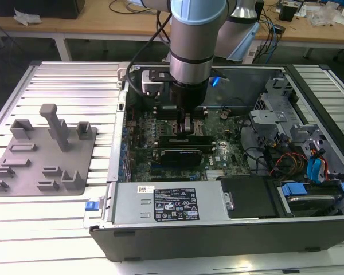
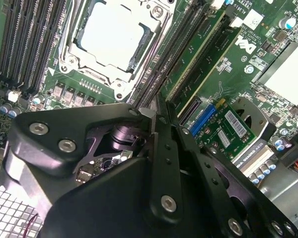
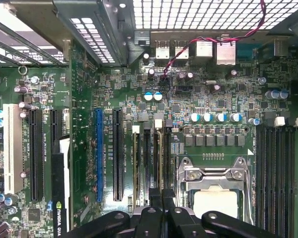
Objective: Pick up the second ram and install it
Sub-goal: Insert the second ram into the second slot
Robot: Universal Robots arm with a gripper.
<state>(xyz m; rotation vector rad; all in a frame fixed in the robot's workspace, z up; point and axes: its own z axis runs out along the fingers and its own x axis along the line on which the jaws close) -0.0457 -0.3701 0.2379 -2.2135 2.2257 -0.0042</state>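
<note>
**Pincer low over the memory slots**

In the exterior view the gripper (image 1: 186, 123) reaches straight down into the open case (image 1: 160, 238), so it meets the board squarely. The grey fixture (image 1: 43, 154) outside the case holds no green strip.

In the second wrist view the gripper (image 2: 153, 115) has its fingers pressed together, just beside the socket (image 2: 111, 34). Whether something thin is caught between them I cannot tell.

In the first wrist view the gripper (image 3: 162, 194) stands above the slots near the socket (image 3: 213, 198). A narrow strip, probably the ram (image 3: 159, 158), lies in the slot right under the tips, so I judge it is being seated.
</note>
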